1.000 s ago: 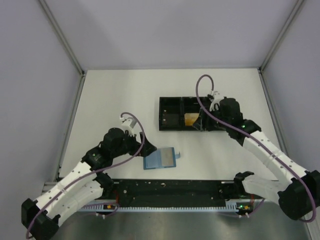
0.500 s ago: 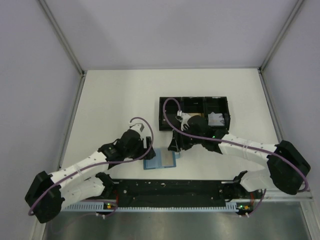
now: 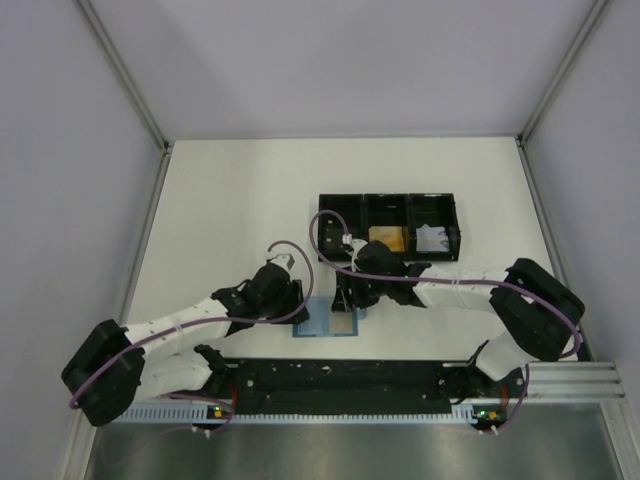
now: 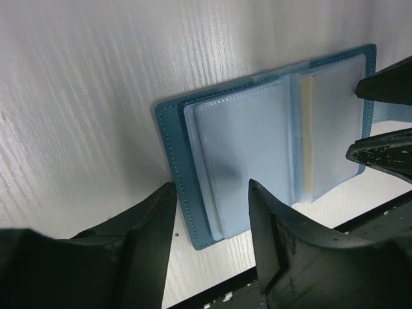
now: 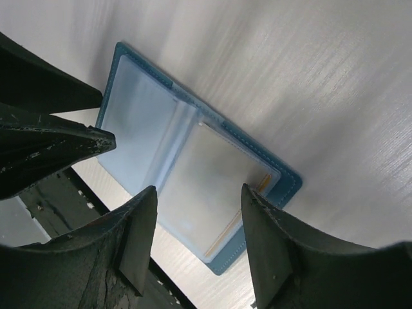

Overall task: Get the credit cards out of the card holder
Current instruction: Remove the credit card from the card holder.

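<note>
The teal-blue card holder (image 3: 328, 320) lies open on the table, its pale blue slotted faces up. My left gripper (image 3: 299, 306) hangs open over its left leaf (image 4: 244, 148); the jaws straddle that leaf's near corner (image 4: 211, 187). My right gripper (image 3: 347, 301) is open over the right leaf (image 5: 199, 188). A pale credit card (image 5: 206, 187) with an orange-gold edge shows through the frosted sleeve there. Whether either gripper touches the holder I cannot tell. Another orange-gold credit card (image 3: 386, 238) lies in the tray.
The long black three-compartment tray (image 3: 388, 205) stands behind the holder, with a white wad of paper (image 3: 432, 238) in its right compartment. A black rail (image 3: 340, 376) runs along the near table edge just below the holder. Grey walls close in the table.
My right arm has swung from the tray down to the card holder's right leaf. My left gripper has moved down to the left leaf and its jaws have narrowed.
</note>
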Action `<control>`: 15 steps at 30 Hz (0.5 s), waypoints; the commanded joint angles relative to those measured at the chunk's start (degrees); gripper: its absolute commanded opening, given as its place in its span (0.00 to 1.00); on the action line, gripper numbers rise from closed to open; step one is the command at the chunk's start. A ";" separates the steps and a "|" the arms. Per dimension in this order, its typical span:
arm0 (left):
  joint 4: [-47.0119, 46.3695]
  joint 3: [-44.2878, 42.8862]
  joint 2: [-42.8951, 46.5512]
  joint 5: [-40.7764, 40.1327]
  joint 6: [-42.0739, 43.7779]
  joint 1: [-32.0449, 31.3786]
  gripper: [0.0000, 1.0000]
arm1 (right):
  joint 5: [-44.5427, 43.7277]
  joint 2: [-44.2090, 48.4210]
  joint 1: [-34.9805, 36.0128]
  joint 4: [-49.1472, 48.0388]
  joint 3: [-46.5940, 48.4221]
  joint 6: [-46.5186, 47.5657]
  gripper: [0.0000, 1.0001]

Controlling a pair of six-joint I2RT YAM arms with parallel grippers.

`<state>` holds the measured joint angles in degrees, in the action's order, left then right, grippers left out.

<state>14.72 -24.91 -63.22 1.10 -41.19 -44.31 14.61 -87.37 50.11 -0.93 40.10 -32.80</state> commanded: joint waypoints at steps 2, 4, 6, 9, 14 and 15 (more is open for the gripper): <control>-3.38 3.37 -1.46 1.88 -2.14 -0.33 0.47 | -1.25 -1.04 0.78 -2.06 0.60 -0.52 0.55; -4.43 3.81 -1.90 2.23 -2.49 -0.42 0.42 | -1.25 -1.31 0.69 -1.71 0.68 -0.60 0.54; -5.05 4.08 -2.17 2.50 -2.93 -0.42 0.35 | -1.25 -1.31 0.69 -1.27 0.68 -0.69 0.54; -5.84 4.43 -2.34 2.85 -3.20 -0.51 0.27 | -0.90 -1.57 0.78 -1.35 0.51 -0.69 0.54; -6.19 4.78 -1.82 2.50 -4.16 -0.60 0.11 | -2.03 0.70 0.78 0.30 0.95 -0.16 0.54; -6.46 5.04 -1.56 2.50 -4.34 -0.60 0.09 | -2.91 1.58 0.69 0.75 1.04 0.27 0.54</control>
<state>8.32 -21.76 -64.42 3.60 -44.58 -44.49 14.15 -88.05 50.11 -0.86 40.12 -33.23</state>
